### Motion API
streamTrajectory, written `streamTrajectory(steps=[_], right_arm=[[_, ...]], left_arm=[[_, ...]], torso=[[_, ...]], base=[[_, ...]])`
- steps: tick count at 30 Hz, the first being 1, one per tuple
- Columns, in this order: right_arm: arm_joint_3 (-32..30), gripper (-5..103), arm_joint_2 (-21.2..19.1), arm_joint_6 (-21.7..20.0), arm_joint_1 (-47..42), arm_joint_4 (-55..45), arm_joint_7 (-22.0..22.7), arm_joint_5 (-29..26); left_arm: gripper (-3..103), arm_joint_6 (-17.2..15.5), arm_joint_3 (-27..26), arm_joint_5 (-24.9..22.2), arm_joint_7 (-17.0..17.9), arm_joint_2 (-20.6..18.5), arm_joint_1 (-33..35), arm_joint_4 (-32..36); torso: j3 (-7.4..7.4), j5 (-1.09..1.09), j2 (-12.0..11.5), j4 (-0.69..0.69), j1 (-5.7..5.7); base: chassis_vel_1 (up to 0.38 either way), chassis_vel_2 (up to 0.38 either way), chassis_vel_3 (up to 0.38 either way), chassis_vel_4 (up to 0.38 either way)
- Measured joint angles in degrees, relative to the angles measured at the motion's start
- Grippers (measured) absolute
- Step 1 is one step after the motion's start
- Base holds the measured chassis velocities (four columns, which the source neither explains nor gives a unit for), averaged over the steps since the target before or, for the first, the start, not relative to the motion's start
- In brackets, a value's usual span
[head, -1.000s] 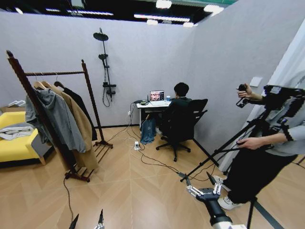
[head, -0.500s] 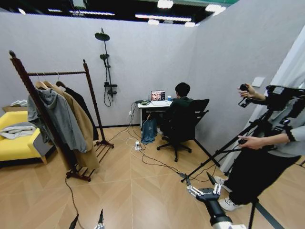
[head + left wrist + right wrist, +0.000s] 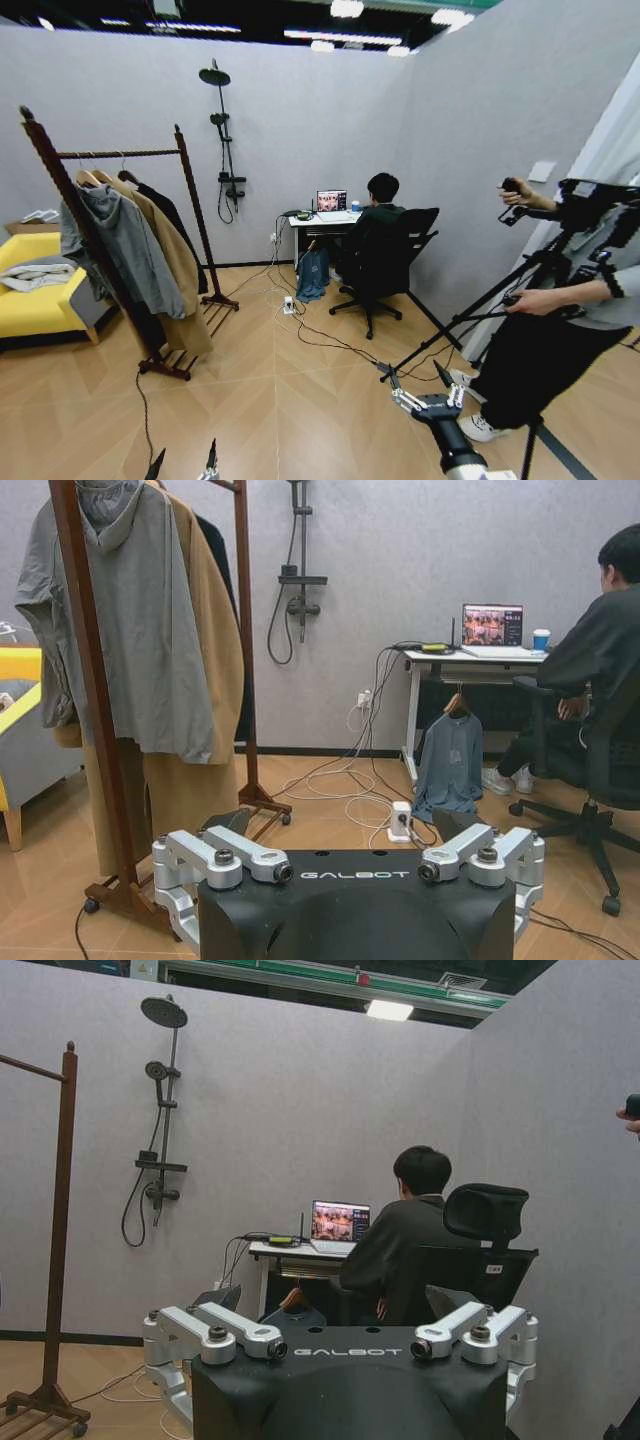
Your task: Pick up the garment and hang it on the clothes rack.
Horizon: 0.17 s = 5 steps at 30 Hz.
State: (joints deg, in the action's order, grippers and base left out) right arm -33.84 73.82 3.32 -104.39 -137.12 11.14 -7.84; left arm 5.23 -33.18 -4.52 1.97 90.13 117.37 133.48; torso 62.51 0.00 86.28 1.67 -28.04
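Note:
The clothes rack [image 3: 126, 153], dark reddish-brown wood with knob-topped posts, stands at the left of the room. The garment [image 3: 164, 214], a blue top on a wooden hanger, hangs by the desk. A long black coat hangs from the rack's top bar at the far end, mostly hidden behind a long tan coat [image 3: 178, 262] and a grey hooded jacket [image 3: 128, 250]. In the left wrist view the rack's near post [image 3: 93, 680] rises in front of these coats, and a dark strip of the black coat shows behind the tan one. My left gripper [image 3: 183, 462] [image 3: 345, 825] is low, open and empty. My right gripper [image 3: 420, 380] [image 3: 335, 1300] is also open and empty.
A yellow sofa [image 3: 30, 305] stands left of the rack. Cables [image 3: 310, 335] trail across the wooden floor towards a desk [image 3: 320, 222], where a person sits in a wheeled chair [image 3: 385, 265]. At the right a person stands beside a tripod [image 3: 480, 305]. A shower fixture [image 3: 222, 140] hangs on the back wall.
The whole head view has shifted slightly to the right, so the camera moved. Both grippers hold the same pose, and the coats hang as before.

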Motion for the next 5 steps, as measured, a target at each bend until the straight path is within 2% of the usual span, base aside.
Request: streamTrajectory(steps=[5], right_arm=[[0.0,100,0.0,0.0,0.0,0.0,0.0,0.0]], left_arm=[[100,0.0,0.0,0.0,0.0,0.0,0.0,0.0]], torso=[[0.00,0.00,0.0,0.00,0.00]], base=[[0.000,0.000,0.000,0.000]])
